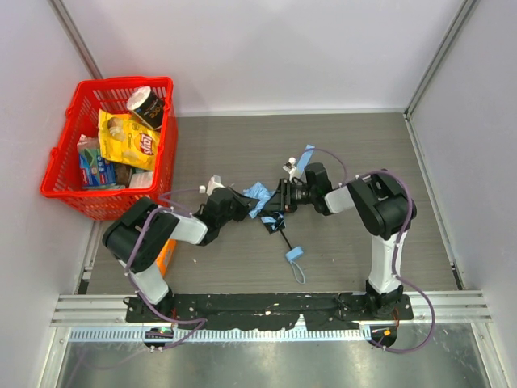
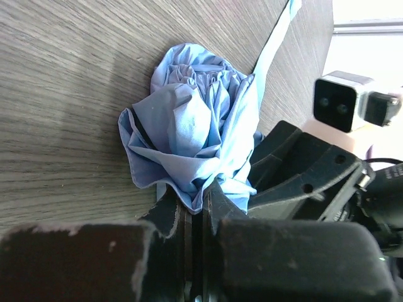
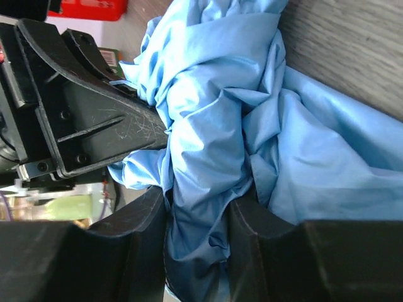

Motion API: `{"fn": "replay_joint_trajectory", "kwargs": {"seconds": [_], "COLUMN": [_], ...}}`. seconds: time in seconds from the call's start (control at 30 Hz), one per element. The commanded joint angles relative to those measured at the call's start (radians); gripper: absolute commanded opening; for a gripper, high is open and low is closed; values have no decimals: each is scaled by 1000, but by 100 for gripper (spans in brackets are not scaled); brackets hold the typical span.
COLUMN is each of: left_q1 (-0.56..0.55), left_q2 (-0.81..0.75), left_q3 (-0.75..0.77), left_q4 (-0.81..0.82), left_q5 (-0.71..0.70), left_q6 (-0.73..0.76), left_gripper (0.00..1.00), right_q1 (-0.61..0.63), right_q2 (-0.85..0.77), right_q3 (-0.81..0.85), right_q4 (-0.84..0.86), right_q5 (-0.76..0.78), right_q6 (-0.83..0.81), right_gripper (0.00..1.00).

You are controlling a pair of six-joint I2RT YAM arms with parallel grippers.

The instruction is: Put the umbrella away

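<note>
Your left gripper point(image 2: 192, 211) has its jaws pressed together on only a thin fold at the edge of the umbrella point(image 1: 258, 194). Loose cloth like that could slide out, or stretch without the bundle following, if you pull hard. The umbrella lies crumpled at the middle of the table point(image 1: 355, 145), between the two arms. Its black shaft point(image 1: 279, 233) trails toward 5 o'clock and ends in a blue strap loop point(image 1: 295, 257).

Your right gripper point(image 3: 196, 217) is opening around a thicker wad of fabric from the 3 o'clock side. The two sets of fingers sit almost touching, so they could knock together on any twist. If the arms move apart, the canopy may unfurl rather than fold. The free shaft may also swing or snag on a lift.

The only container is the red basket point(image 1: 60, 190), at 10 o'clock on the table. From its left, it holds a blue packet point(image 1: 95, 168), a yellow chip bag point(image 1: 129, 141) and a black-and-white tub point(image 1: 147, 105) at its 1 o'clock corner. There looks to be little room left in it for the umbrella.
</note>
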Motion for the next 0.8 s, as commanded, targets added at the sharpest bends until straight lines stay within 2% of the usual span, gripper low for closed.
{"fn": "replay_joint_trajectory", "kwargs": {"seconds": [0.0,0.03,0.07,0.17,0.37,0.6,0.77], "left_q1": [-27,-29,-32,-38,-43,-43,-43], "left_q2": [-4,-7,-7,-2,13,44,53], "left_q3": [-21,-25,-28,-31,-44,-44,-51], "left_q4": [-56,-56,-57,-56,-43,-23,-16], "left_q5": [-36,-36,-36,-41,-47,-42,-47], "left_q6": [13,7,1,-7,-16,-14,-8], "left_gripper": [0,0,0,0,0,0,0], "right_q1": [56,69,85,133,239,251,251], "right_q2": [-114,-142,-172,-228,-347,-446,-521], "right_q3": [73,90,102,156,180,165,165], "right_q4": [-458,-529,-562,-708,-786,-805,-819], "right_q5": [189,211,276,424,755,771,728], "right_q6": [-302,-347,-372,-454,-523,-556,-498], "right_gripper": [45,53,57,59,64,66,66]}}
